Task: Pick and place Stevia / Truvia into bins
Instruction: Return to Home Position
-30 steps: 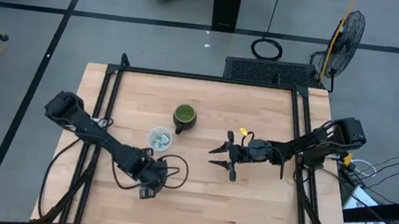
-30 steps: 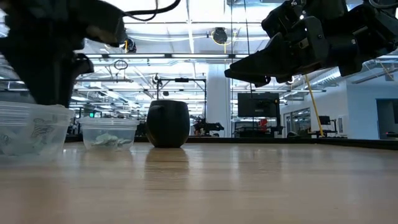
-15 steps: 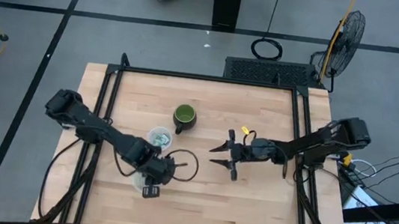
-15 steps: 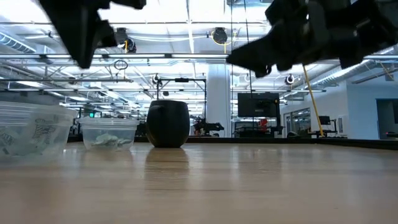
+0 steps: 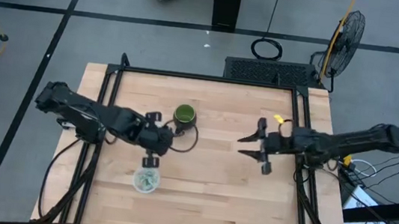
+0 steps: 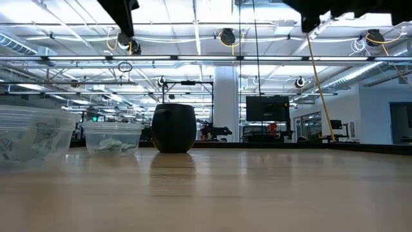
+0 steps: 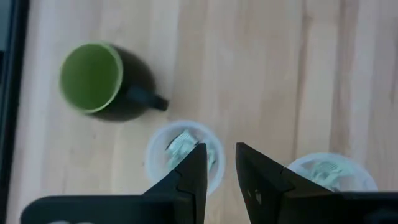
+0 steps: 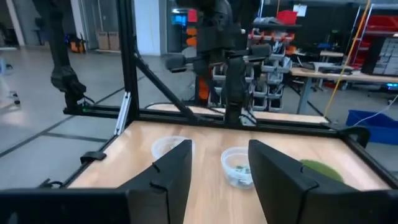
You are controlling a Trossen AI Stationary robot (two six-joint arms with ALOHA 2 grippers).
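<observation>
Left jaws barely parted, empty, above 1 bin [image 7: 150,160] holding Stevia packets [image 7: 179,144]; 2nd bin [image 7: 348,160] just beside. Right jaws part open, empty, well apart.

The table [image 5: 206,188] is of pale wood in glued strips, smooth, with a soft sheen that gives a faint reflection in the low view; its frame [image 5: 203,77] looks like matt black metal; the bins [image 7: 149,163] are of clear plastic, whitish at the rim; the Stevia / Truvia packets [image 7: 180,144] inside are of matt paper; the mug [image 7: 90,78] is glossy, like glazed ceramic; the left gripper [image 7: 221,152] is matt black, like hard plastic.
</observation>
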